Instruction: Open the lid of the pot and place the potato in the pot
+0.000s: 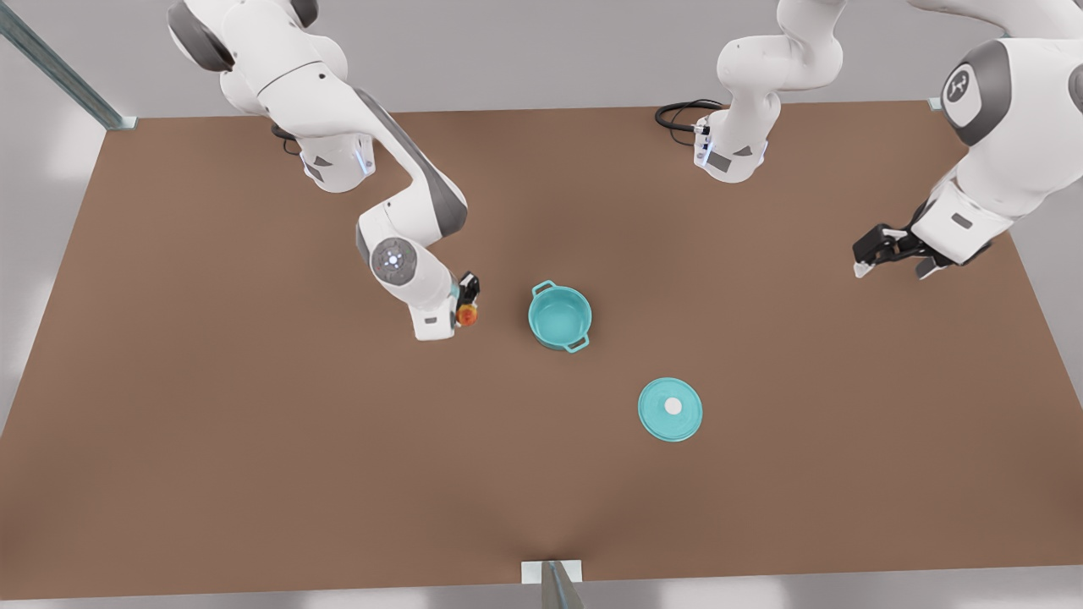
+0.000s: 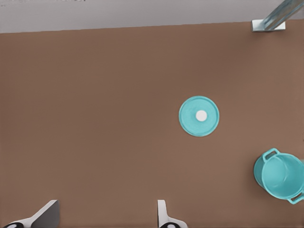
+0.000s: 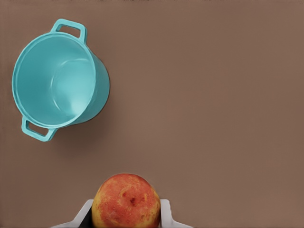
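Your right gripper (image 1: 467,298) sits on the front view's left, just beside the pot, and its fingers are clamped on the potato (image 1: 466,315). You see the same grip in the right wrist view, where the yellow and orange-red potato (image 3: 126,201) sits between the two pale fingers (image 3: 164,211) of the right gripper (image 3: 126,213), held above the brown table (image 1: 254,440). The potato is outside the pot, off to its side, and is not over the opening.

Moving right, you find the pot (image 1: 559,317) standing upright on the table near the middle, uncovered, with its teal inside showing and one loop handle at each of two opposite sides. In the right wrist view the pot (image 3: 57,80) is near the potato but clearly apart from it.

Further right and nearer the front edge of the table, the pot lid (image 1: 670,409) lies flat on the table with its white knob facing up, apart from the pot. From the left wrist view you see the pot lid (image 2: 199,116) and the pot (image 2: 280,176) with bare table between them.

At the front view's far right, your left gripper (image 1: 890,269) hangs above the table edge, well apart from the lid and the pot. Its fingers are spread with nothing between them, as the left wrist view confirms for the left gripper (image 2: 102,213). That arm waits.
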Action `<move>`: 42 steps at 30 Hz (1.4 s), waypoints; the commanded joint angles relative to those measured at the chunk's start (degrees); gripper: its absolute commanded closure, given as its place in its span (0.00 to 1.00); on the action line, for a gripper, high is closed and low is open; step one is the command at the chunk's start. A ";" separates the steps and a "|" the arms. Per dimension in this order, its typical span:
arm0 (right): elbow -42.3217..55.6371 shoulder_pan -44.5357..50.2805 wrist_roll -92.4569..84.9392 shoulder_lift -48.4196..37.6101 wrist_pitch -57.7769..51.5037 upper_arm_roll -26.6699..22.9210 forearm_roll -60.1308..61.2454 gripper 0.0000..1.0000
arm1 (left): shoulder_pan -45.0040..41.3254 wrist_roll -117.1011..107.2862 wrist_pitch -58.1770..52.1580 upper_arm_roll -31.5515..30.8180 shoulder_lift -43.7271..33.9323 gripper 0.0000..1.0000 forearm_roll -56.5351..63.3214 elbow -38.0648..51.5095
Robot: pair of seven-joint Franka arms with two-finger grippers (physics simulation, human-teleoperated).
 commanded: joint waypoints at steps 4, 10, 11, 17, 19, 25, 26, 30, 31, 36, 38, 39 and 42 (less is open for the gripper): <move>4.00 3.47 6.25 2.10 -0.97 0.02 0.04 0.56 | 0.50 2.50 -0.05 -0.03 -0.16 0.00 0.04 -0.06; 11.38 7.60 7.92 6.66 -0.88 -0.07 3.64 0.56 | 0.06 2.41 -1.72 -1.44 -2.98 0.00 0.04 0.38; 13.05 8.30 8.98 7.81 -0.88 -0.16 3.73 0.56 | 0.06 2.67 -2.16 -1.27 -2.98 0.00 0.03 0.56; 21.84 12.70 14.16 14.84 -0.53 -0.33 3.99 0.57 | 0.50 2.58 -1.81 -0.56 -2.45 0.00 0.74 0.20; 24.04 13.49 15.04 17.30 -0.18 -0.33 3.82 0.57 | 0.59 2.58 -1.46 0.05 -2.27 0.00 0.74 0.12; 24.13 13.49 14.60 24.24 6.32 -1.21 2.15 0.58 | 0.59 2.67 -1.37 0.32 -2.10 0.00 0.74 0.12; 24.13 13.49 14.60 24.25 6.32 -1.21 2.15 0.58 | 0.59 2.58 -1.37 0.32 -2.10 0.00 0.83 0.12; 25.89 13.84 18.29 24.16 6.24 -1.13 2.76 0.00 | 0.59 2.58 -1.37 0.32 -2.18 0.00 0.74 0.12; 26.94 13.93 18.47 23.46 5.62 -1.12 3.99 0.00 | 0.59 2.58 -1.46 0.32 -2.18 0.00 0.83 0.12; 31.77 12.35 12.34 6.14 -28.56 -22.47 4.52 0.00 | 0.59 2.67 -1.37 0.49 -1.92 0.00 0.48 0.82; 31.60 12.00 -9.99 5.52 -34.98 -40.49 1.88 0.00 | 0.68 2.67 -1.10 1.02 -1.31 0.00 -0.05 0.82; 31.25 9.01 -13.17 5.79 -34.98 -41.82 1.71 0.00 | 0.68 2.67 -1.10 1.28 -1.31 0.00 -0.14 0.82; 31.07 8.57 -11.76 6.76 -36.39 -41.64 1.80 0.00 | 0.68 2.58 -1.10 1.37 -1.31 0.00 -0.67 0.82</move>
